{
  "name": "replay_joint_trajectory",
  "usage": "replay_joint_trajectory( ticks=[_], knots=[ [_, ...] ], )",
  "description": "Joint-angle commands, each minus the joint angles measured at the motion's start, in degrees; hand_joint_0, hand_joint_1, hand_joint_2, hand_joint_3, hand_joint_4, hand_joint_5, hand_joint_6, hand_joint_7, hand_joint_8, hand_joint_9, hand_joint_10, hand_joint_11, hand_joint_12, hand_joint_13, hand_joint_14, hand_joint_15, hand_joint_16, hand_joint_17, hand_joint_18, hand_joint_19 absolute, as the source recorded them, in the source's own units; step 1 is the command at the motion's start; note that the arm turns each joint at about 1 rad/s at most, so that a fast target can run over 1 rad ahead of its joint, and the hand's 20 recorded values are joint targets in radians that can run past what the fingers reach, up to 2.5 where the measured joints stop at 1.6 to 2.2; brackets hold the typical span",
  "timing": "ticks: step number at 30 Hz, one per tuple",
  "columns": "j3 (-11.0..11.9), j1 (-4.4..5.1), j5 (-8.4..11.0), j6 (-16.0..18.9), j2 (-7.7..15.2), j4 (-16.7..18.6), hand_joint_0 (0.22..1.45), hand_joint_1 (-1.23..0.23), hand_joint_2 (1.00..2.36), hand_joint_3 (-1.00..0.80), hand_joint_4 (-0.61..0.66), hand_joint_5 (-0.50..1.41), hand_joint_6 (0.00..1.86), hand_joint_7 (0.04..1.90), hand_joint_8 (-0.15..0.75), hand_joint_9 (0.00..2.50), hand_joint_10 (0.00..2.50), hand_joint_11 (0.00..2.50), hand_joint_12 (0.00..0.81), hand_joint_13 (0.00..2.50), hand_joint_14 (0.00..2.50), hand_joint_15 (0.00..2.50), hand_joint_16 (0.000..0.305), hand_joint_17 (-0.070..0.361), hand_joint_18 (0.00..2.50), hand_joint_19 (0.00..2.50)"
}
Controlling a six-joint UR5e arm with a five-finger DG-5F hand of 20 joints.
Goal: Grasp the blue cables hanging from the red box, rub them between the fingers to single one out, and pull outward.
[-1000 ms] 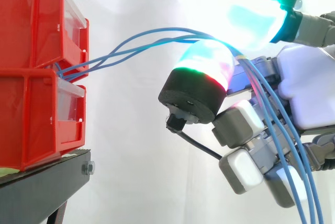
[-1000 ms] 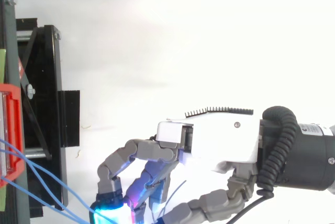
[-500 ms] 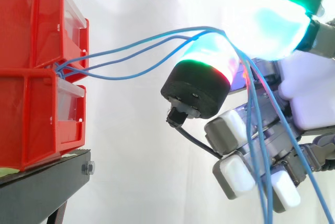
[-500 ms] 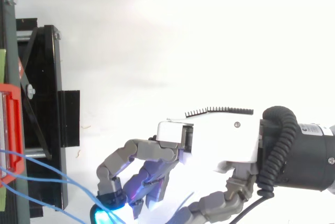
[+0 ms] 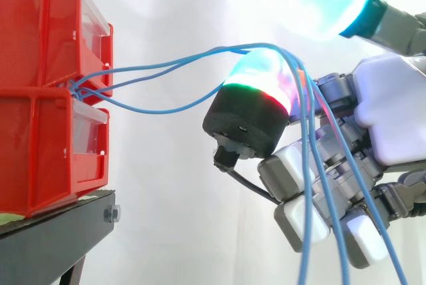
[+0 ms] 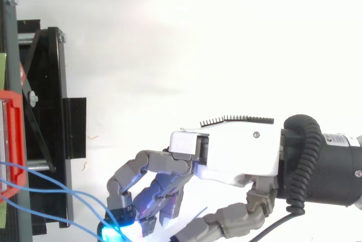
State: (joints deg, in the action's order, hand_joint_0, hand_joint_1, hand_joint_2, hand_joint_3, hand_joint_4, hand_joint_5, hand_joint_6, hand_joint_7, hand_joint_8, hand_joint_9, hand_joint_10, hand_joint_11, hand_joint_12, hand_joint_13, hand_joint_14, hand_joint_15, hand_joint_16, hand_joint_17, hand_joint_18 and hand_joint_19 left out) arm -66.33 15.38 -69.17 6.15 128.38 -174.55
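Cables [image 5: 160,72] mid-rub, bunch not yet thinned to one

Strung from red box [image 5: 40,92] at left edge to frame centre, draped over one glowing pad [image 5: 256,85] of curled hand [image 5: 393,118] grasping them, then hanging to lower right; next: roll until one strand parts, then draw rightward, away from black stand [image 5: 60,232]

blue on the cables [image 5: 133,69], red on the bins [image 5: 40,45], black on the stand [image 5: 60,228], white on the curtain [image 5: 173,185], grey and white on the hand [image 6: 237,151], cyan, green and red glowing over its pads [image 5: 256,75].
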Motion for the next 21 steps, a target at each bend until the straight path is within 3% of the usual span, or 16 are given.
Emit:
replay_joint_trajectory(
  ticks=[1, 13, 21],
  knots=[
    [0.0, 0.0, 0.0, 0.1, 0.0, 0.0, 0.54, -0.62, 1.0, -0.5, 0.17, -0.18, 0.87, 1.03, 0.355, 0.9, 0.02, 0.82, 0.426, 0.88, 0.02, 0.52, 0.058, 0.131, 1.02, 0.55],
    [0.0, 0.0, -0.09, 0.0, -0.1, -0.2, 0.61, -0.73, 1.01, -0.24, 0.15, -0.17, 0.88, 1.07, 0.374, 0.94, 0.01, 0.83, 0.43, 0.91, 0.02, 0.51, 0.057, 0.129, 1.05, 0.52],
    [0.4, -0.09, 0.0, 0.0, 0.0, -0.2, 0.68, -0.91, 1.01, -0.31, 0.07, -0.19, 0.9, 1.05, 0.345, 0.88, 0.02, 0.85, 0.409, 0.86, 0.02, 0.51, 0.054, 0.122, 1.02, 0.49]
  ],
)
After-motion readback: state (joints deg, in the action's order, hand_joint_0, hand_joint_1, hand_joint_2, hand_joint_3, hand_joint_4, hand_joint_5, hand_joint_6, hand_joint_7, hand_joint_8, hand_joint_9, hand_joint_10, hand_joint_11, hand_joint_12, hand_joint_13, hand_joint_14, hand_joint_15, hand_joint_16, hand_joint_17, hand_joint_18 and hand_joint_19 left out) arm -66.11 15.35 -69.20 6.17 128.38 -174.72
